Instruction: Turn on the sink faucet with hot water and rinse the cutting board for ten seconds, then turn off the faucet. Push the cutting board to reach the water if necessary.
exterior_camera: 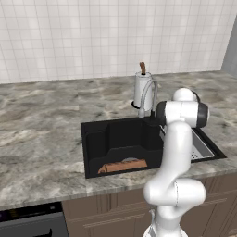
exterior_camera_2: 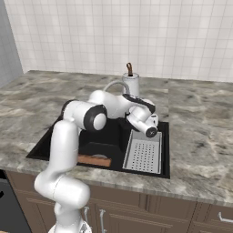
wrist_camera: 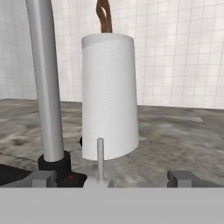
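The black sink (exterior_camera: pixel 115 139) is set into the marble counter. An orange-brown cutting board (exterior_camera: pixel 122 165) lies flat on its floor against the near wall, also seen as the cutting board (exterior_camera_2: pixel 93 159). The grey gooseneck faucet (exterior_camera: pixel 147 95) stands behind the basin. In the hand view its stem (wrist_camera: pixel 46 87) rises at the left from a dark base (wrist_camera: pixel 54 166). A thin grey handle lever (wrist_camera: pixel 100 157) stands upright close ahead. My gripper (wrist_camera: pixel 113 179) is open, and the lever sits between the fingertips, a little left of centre. The water is out of view.
A white cylinder with a brown knob (wrist_camera: pixel 109 96) stands just behind the faucet on the counter. A perforated grey tray (exterior_camera_2: pixel 143 152) fills the basin's right side. The tiled wall (exterior_camera: pixel 115 37) closes off the back. My arm stretches over the basin.
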